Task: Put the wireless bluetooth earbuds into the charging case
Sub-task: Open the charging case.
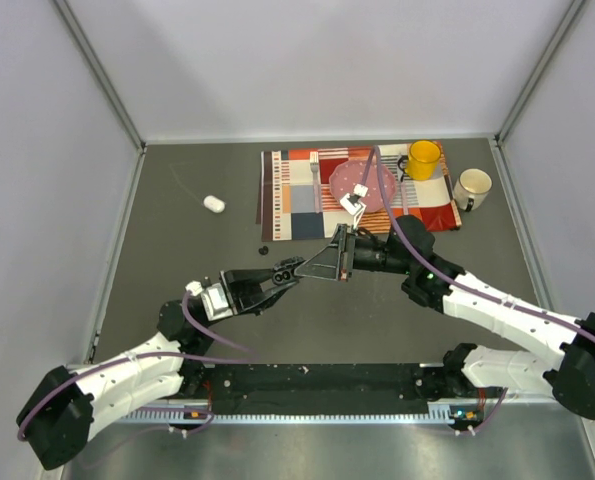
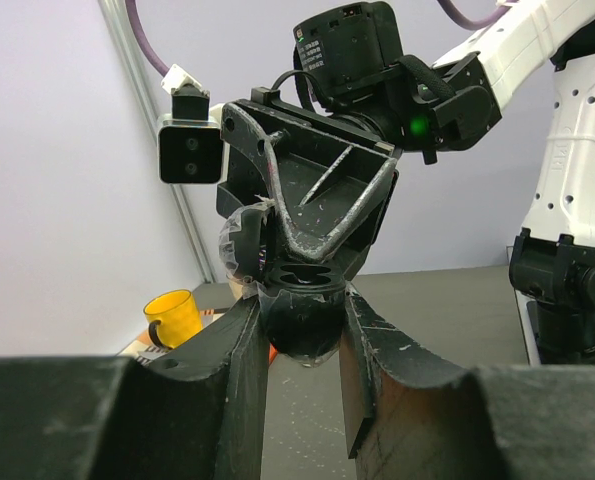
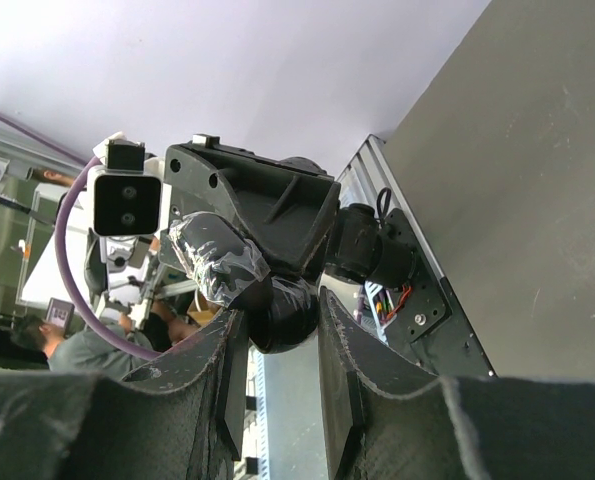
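The black charging case [image 1: 286, 268] hangs above the table's middle, between both grippers. In the left wrist view the case [image 2: 302, 315] sits open side up, with two empty sockets, pinched between my left fingers [image 2: 245, 380]. My left gripper [image 1: 277, 277] is shut on it. My right gripper [image 1: 305, 265] meets it from the opposite side; in the right wrist view the round black case [image 3: 289, 312] fills the gap between the right fingers [image 3: 342, 360]. A tiny black earbud [image 1: 263, 249] lies on the table behind the grippers. No white earbuds are visible.
A white oval pod [image 1: 213, 204] lies at the left back. A checked placemat [image 1: 297, 195] at the back holds a pink plate [image 1: 377, 190], a fork [image 1: 315, 165] and a yellow mug [image 1: 423, 158]. A white mug [image 1: 472, 187] stands to its right.
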